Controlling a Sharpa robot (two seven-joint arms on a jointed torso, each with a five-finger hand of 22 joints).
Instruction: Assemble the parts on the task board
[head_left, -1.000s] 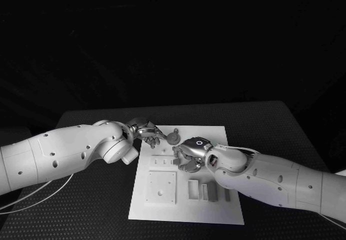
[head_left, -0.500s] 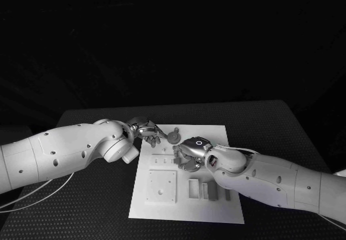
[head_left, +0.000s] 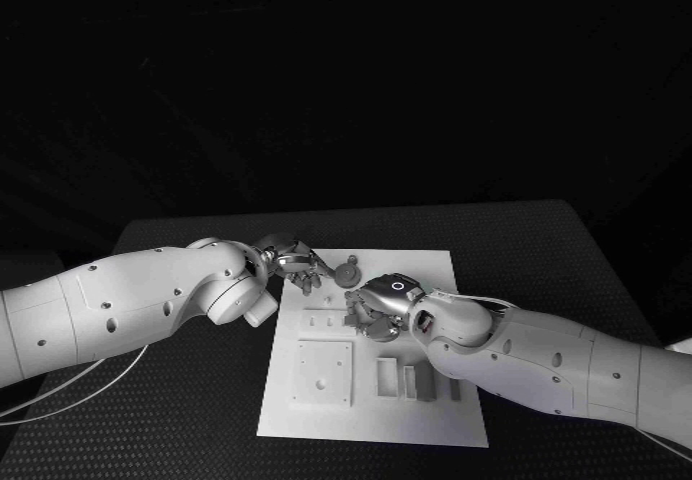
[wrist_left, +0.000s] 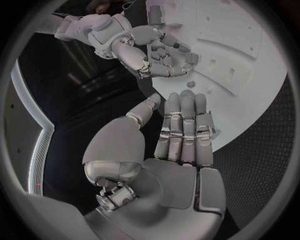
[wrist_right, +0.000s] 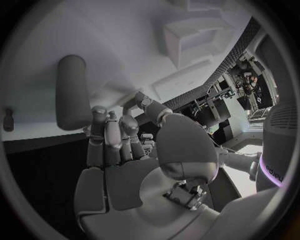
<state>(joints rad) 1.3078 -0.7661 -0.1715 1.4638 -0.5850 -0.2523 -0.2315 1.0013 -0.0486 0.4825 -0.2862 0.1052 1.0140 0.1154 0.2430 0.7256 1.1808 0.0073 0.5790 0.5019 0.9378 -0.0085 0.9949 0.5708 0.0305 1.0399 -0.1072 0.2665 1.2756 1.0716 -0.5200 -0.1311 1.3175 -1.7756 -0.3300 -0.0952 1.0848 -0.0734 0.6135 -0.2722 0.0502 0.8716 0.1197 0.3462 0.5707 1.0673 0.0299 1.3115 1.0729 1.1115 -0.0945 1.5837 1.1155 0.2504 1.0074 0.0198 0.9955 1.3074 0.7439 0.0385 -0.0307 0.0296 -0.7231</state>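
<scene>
A white task board (head_left: 433, 420) lies flat in the middle of a black counter (head_left: 577, 260), seen from above. Two white robot arms reach over it from either side.

The left hand (head_left: 296, 265) hovers at the board's far left corner. From the left wrist view, its fingers (wrist_left: 182, 125) lie straight and side by side, pointing at the board's edge, with the thumb held a little apart. Nothing is visible in its grasp.

The right hand (head_left: 378, 308) sits over the upper middle of the board, knuckles up, fingers curled down toward the surface. The left wrist view shows it from the front, fingers bent inward over small pale parts; whether it pinches one cannot be told. In the right wrist view, its fingers (wrist_right: 106, 137) are curled close together just beside a grey cylinder-shaped part (wrist_right: 72, 92) lying on the white surface; whether they touch it is unclear.

A round grey part (head_left: 351, 273) rests on the board between the two hands, near its far edge. Nearer the robot, a raised square plate (head_left: 323, 372) sits on the board's left half. To its right, several narrow upright pieces (head_left: 408, 381) stand in a row. Small slots (head_left: 320, 322) lie just left of the right hand.
</scene>
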